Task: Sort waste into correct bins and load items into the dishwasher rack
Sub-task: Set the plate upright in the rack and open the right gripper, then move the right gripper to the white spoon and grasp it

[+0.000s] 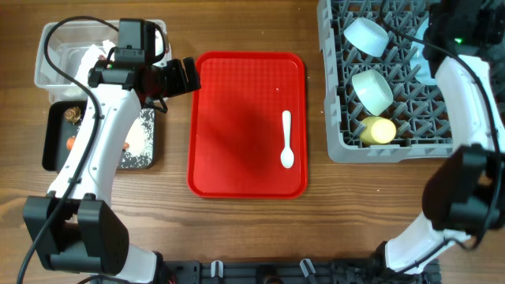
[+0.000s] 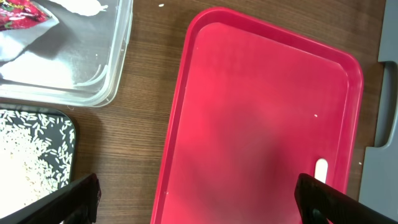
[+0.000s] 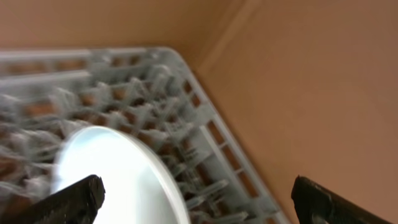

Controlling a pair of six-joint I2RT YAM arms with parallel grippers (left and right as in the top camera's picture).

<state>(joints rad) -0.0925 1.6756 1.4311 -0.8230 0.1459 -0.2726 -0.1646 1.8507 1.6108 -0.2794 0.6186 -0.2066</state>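
Left gripper (image 2: 199, 202): spread wide, empty, well above the table by the red tray's left edge. Has the white plastic spoon (image 2: 321, 167) farther along the tray, apart from the fingers, only its handle tip showing at the wrist. Right gripper (image 3: 199, 199): parted too, above the pale-blue plate (image 3: 118, 174) standing in the dishwasher rack (image 3: 211, 134). Cannot tell contact with the plate through the blur. Crops the clear tub (image 2: 115, 74) and the rice (image 2: 25, 155) in the black tray (image 2: 69, 127).
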